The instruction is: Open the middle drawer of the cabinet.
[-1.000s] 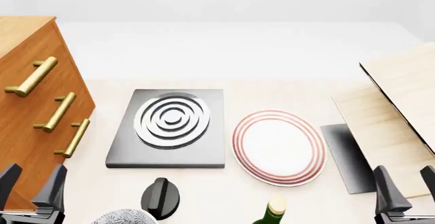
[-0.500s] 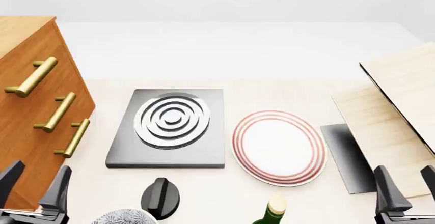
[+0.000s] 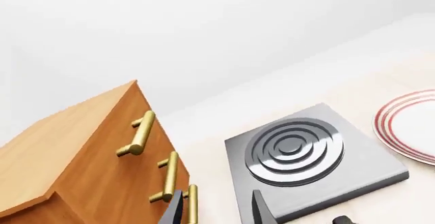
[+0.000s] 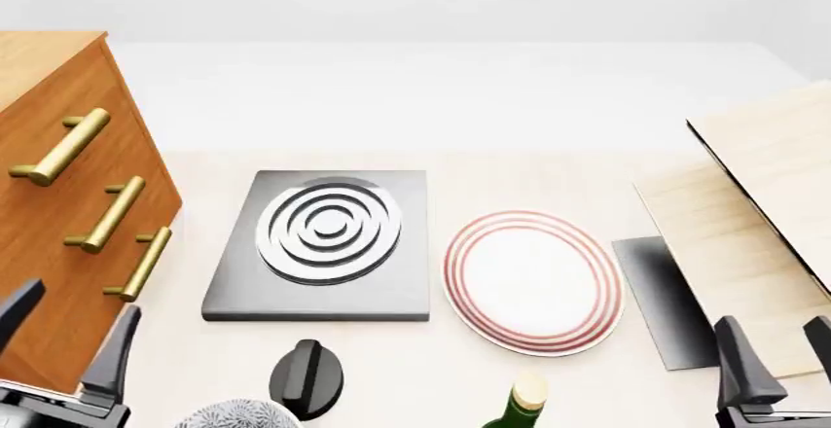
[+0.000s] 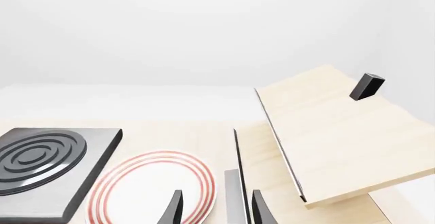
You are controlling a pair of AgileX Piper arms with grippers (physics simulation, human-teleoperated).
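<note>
- The left gripper [image 4: 62,336], jaws spread and empty, has tilted toward the cabinet [image 4: 53,204] at 9 o'clock: the approach is starting.
- The middle drawer [image 4: 78,216] is still closed, its handle [image 4: 107,216] untouched.
- The right gripper [image 4: 776,355], jaws parted and empty, idles at 5 o'clock.

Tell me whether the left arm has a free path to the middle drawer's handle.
Probably yes: the open left gripper sits just below the middle drawer handle, with nothing between them.

front cam high behind arms, wrist cams low, all share hob [image 4: 321,243]
</note>
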